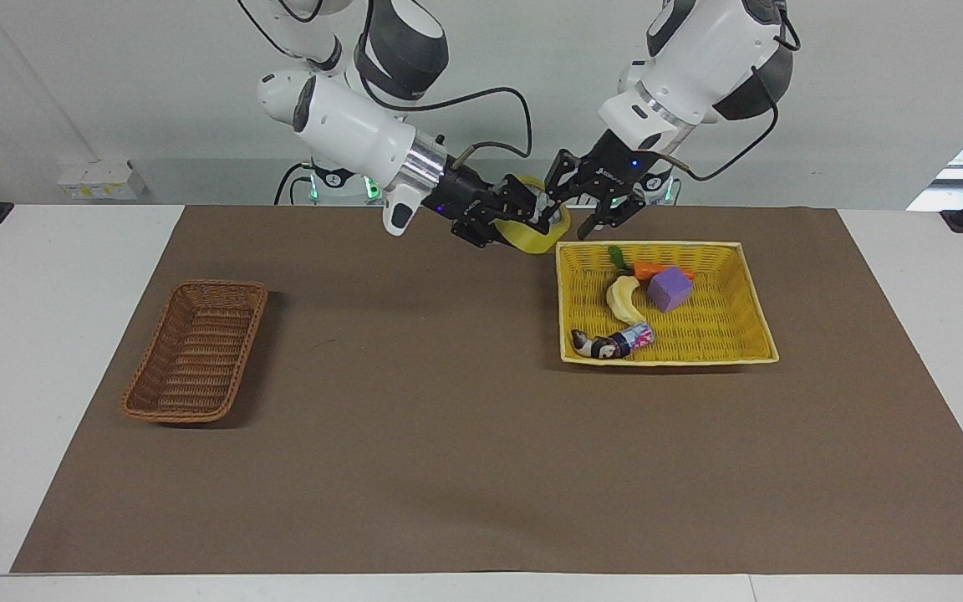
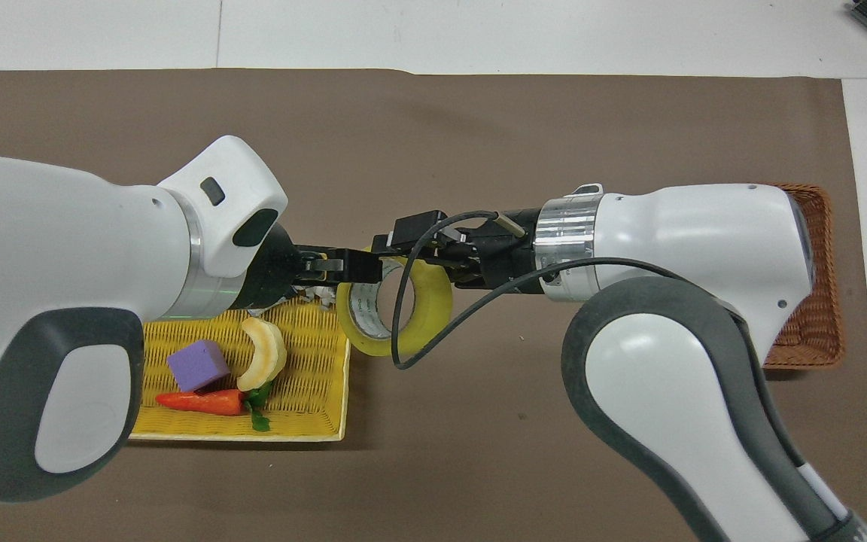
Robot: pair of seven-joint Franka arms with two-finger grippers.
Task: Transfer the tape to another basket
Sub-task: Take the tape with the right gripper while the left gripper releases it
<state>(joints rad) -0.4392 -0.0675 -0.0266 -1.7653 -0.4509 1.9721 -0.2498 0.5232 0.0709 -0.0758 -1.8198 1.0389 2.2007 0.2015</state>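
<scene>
Item 1: tape (image 1: 537, 241), gripped by the closed right end effector (image 1: 532, 214), aloft just off the yellow basket's (image 1: 665, 360) edge.
Item 2: left end effector (image 1: 607, 219), fingers seemingly parted, over that basket's rim farthest from the robots.
Item 3: wicker basket (image 1: 222, 286), well apart, toward the right arm's end.
I see open brown mat (image 1: 415, 435) between, on a white desk (image 1: 30, 293).

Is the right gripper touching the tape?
Touching: in the facing view the right gripper is shut on the tape, up in the air.
</scene>
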